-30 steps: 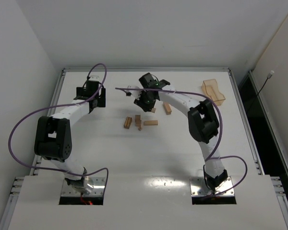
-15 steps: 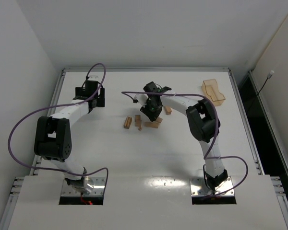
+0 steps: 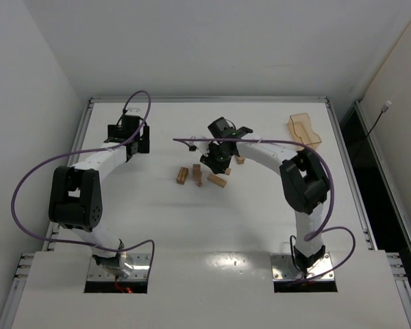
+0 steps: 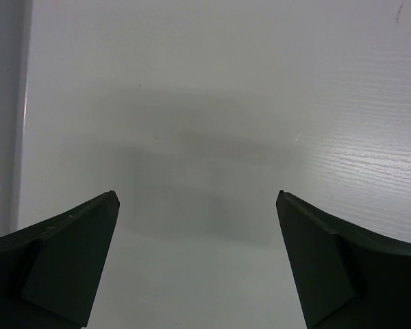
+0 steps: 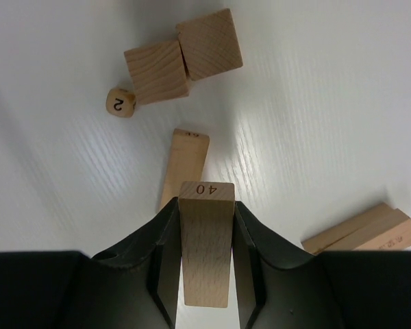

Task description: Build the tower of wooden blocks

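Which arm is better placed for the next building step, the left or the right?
The right. The right hand grips a wood block above the loose blocks; the left hand is open over the table, away from them.

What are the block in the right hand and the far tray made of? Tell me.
The block marked 40 looks like bare light wood: grain streaks show on its face. The tray is likely plastic: thin, translucent amber walls.
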`<action>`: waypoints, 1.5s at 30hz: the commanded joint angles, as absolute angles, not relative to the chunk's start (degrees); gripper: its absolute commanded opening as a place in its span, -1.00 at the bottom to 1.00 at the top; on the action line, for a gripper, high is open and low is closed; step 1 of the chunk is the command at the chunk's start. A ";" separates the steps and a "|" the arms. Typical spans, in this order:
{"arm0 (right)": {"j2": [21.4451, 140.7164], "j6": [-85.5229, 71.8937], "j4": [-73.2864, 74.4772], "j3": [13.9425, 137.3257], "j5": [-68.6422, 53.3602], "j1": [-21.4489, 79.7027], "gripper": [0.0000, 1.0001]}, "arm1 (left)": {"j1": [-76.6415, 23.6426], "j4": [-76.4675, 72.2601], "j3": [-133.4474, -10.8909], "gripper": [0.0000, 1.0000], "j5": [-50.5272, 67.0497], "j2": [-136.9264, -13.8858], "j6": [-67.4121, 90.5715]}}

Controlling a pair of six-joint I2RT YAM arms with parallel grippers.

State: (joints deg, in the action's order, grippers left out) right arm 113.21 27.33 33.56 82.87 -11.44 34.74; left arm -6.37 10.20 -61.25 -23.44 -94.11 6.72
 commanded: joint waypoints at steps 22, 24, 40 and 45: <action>121.38 14.50 41.84 92.11 -15.39 34.19 -1.00 | -5.80 8.79 -63.19 0.98 -23.12 -92.72 7.56; 120.85 14.50 41.31 91.41 -14.86 34.19 -1.00 | -5.80 8.79 -63.19 0.98 -23.12 -92.72 7.56; 122.78 14.50 40.43 90.88 -14.06 33.66 -1.00 | -5.80 8.79 -63.19 0.98 -23.12 -92.72 7.56; 122.78 14.50 40.43 90.88 -14.59 33.13 -1.00 | -5.80 8.79 -63.19 0.98 -23.12 -93.25 7.56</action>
State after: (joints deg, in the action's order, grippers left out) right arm 123.02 15.20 41.60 90.41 -13.61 33.45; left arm -6.37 10.20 -61.25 -23.35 -94.11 6.72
